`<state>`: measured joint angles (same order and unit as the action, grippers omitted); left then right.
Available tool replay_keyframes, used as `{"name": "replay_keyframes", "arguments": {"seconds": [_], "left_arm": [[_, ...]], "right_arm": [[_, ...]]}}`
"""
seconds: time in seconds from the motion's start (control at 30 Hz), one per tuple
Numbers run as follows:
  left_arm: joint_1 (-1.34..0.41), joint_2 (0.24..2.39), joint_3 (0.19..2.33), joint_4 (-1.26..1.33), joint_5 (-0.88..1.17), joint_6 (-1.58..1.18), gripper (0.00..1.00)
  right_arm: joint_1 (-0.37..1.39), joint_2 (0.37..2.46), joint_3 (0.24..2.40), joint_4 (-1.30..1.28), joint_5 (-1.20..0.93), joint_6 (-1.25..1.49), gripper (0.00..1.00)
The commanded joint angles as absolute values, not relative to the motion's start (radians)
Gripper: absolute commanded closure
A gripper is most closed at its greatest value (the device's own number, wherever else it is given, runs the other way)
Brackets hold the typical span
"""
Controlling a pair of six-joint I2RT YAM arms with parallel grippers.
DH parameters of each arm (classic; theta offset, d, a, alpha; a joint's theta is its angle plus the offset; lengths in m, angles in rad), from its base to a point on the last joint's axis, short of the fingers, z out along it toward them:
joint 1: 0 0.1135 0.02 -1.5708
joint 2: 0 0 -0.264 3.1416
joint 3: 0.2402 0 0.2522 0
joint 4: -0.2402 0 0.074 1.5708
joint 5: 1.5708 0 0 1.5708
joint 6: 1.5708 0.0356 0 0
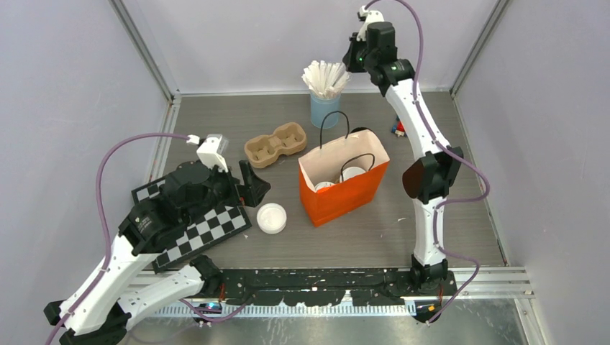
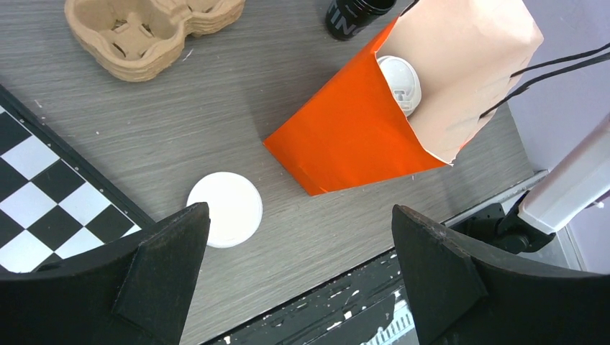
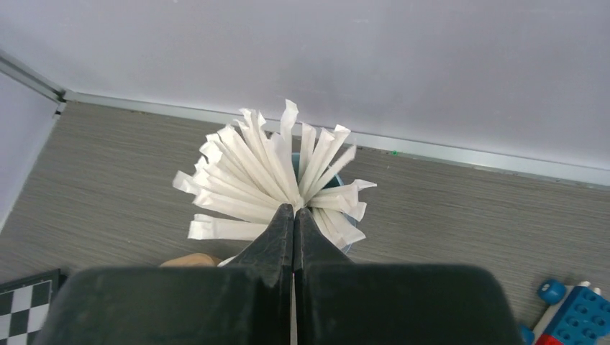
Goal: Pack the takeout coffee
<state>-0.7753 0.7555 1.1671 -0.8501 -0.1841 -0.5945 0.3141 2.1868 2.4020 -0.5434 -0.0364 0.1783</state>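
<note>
Two takeout coffee cups stand inside the orange paper bag (image 1: 344, 192); their white lids (image 1: 325, 186) (image 1: 353, 172) show through its open top. One lid (image 2: 401, 81) is also visible in the left wrist view, inside the bag (image 2: 352, 136). A black cup with white print (image 2: 351, 14) pokes in at that view's top edge. My left gripper (image 1: 253, 184) (image 2: 298, 237) is open and high over the table, left of the bag. My right gripper (image 1: 360, 52) (image 3: 293, 209) is shut, its tips at the top of the white stirrers (image 3: 273, 172); I cannot tell if one is pinched.
A loose white lid (image 1: 271, 218) (image 2: 229, 208) lies on the table by my left fingers. A cardboard cup carrier (image 1: 275, 144) (image 2: 147, 29) sits behind it. The light-blue stirrer cup (image 1: 324, 109) stands at the back. Toy bricks (image 3: 579, 316) lie far right. A checkerboard (image 1: 205, 230) lies on the left.
</note>
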Motion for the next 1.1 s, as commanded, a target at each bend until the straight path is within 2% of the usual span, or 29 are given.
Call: {"name": "replay_keyframes", "arguments": {"seconds": [0.0, 0.33, 0.6, 0.93, 1.07], "left_arm": [[-0.770, 0.768, 1.169, -0.812, -0.203, -0.579, 0.00], [-0.770, 0.795, 1.191, -0.853, -0.221, -0.529, 0.00], [-0.770, 0.676, 1.077, -0.719, -0.140, -0.487, 0.00], [-0.770, 0.669, 1.089, -0.707, -0.149, -0.477, 0.03], [-0.770, 0.675, 1.092, -0.707, -0.185, -0.479, 0.04]], "right_arm": [[0.320, 2.036, 2.428, -0.540, -0.015, 0.144, 1.00], [0.327, 1.872, 2.476, -0.683, -0.003, 0.210, 1.00], [0.331, 1.578, 2.397, -0.800, 0.014, 0.317, 1.00], [0.330, 1.243, 1.937, -0.612, -0.493, 0.575, 1.00], [0.331, 1.235, 1.913, -0.748, -0.556, 0.546, 1.00]]}}
